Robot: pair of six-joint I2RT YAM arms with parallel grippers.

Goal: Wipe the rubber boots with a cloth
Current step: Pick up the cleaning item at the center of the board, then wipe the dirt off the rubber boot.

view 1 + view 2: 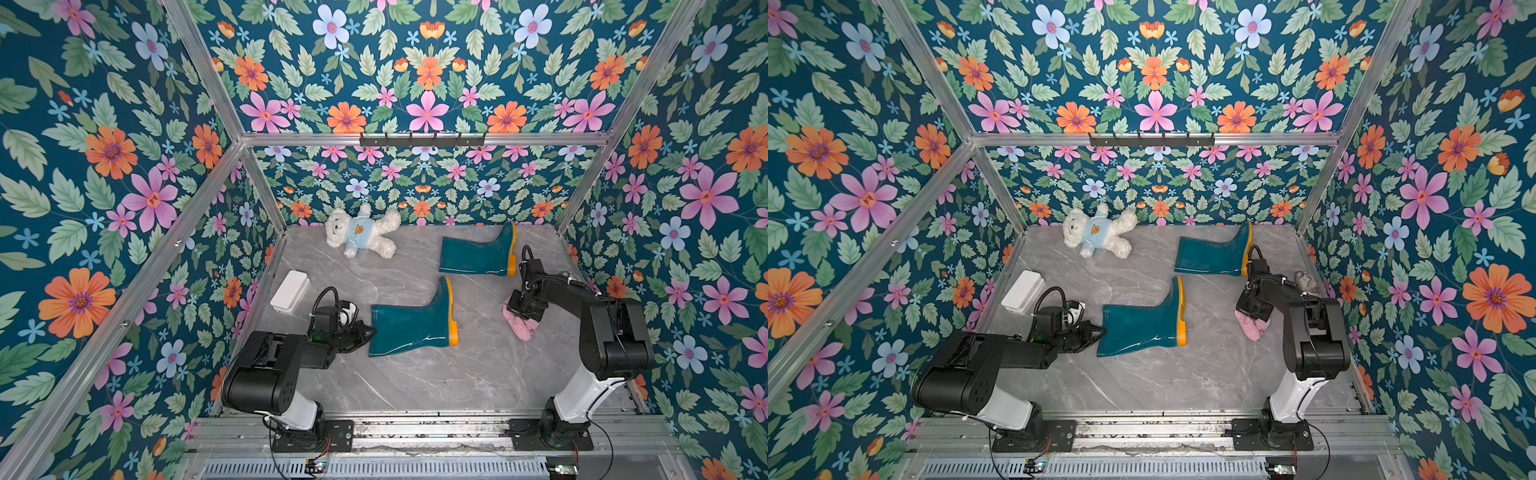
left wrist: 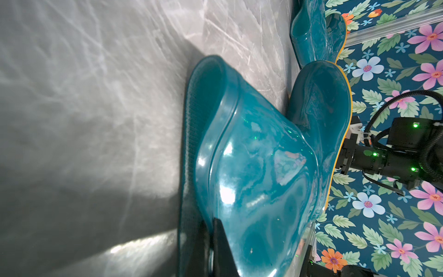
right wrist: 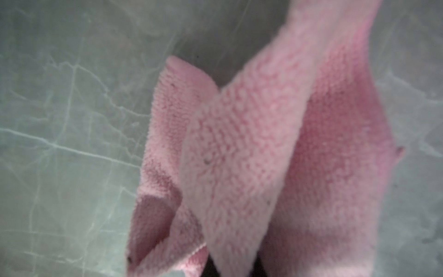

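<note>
Two teal rubber boots with orange-yellow soles lie on their sides on the marble floor, and both top views show them. The near boot lies in the middle. The far boot lies at the back right. My left gripper is shut on the rim of the near boot's shaft opening. A pink terry cloth hangs crumpled from my right gripper, which is shut on it just above the floor, to the right of the near boot's sole.
A white teddy bear in a blue shirt lies at the back left. A white box sits against the left wall beside my left arm. A black hook rail hangs on the back wall. Flowered walls close in three sides.
</note>
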